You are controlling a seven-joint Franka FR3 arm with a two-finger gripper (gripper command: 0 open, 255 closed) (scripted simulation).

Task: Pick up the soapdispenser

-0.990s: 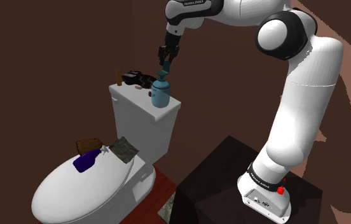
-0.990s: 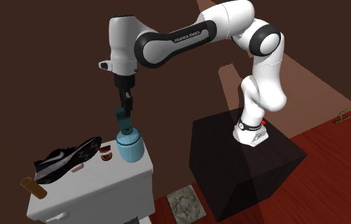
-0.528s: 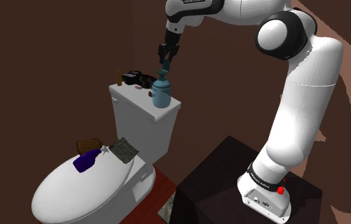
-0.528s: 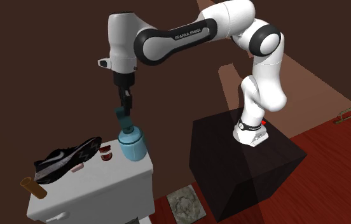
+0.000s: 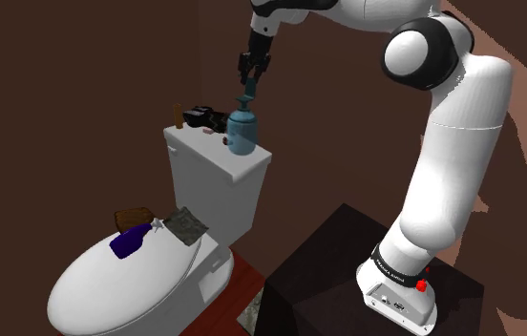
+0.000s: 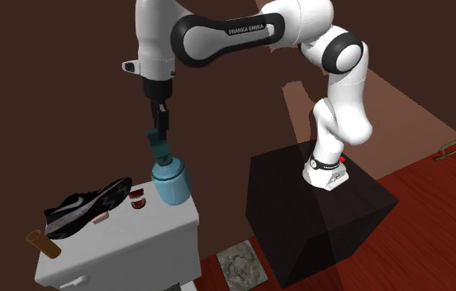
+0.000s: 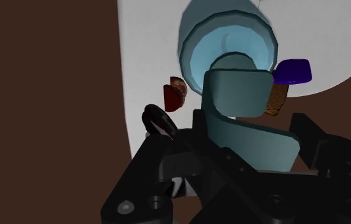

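**Desk:** One teal soap dispenser [image 6: 169, 183], one black hand [image 6: 159, 136]. Which has hold of which?

**Photographer:** The hand comes straight down from the white arm. Its two fingers are clamped on the dispenser's pump head. The wrist view shows the pump squeezed between them, with the round body beyond.

**Desk:** Where is the bottle?

**Photographer:** It is upright over the white toilet tank [image 6: 127, 248], at the end of the lid toward the second exterior view's right, nearest the black stand [image 6: 317, 223]. Whether its base touches the lid, I cannot tell.

**Desk:** Anything else on the lid?

**Photographer:** A black sneaker [image 6: 86, 207] with a white sole lies along the middle. A small red-and-white set of dentures sits between the shoe and the dispenser, near the dispenser but apart from it. A brown cylinder [image 6: 41, 245] stands upright at the opposite end.

**Desk:** Lower down?

**Photographer:** In the shoulder view, a purple spray bottle [image 5: 133, 239] rests on the closed toilet lid [image 5: 90, 296], near a patterned square [image 5: 186, 224].
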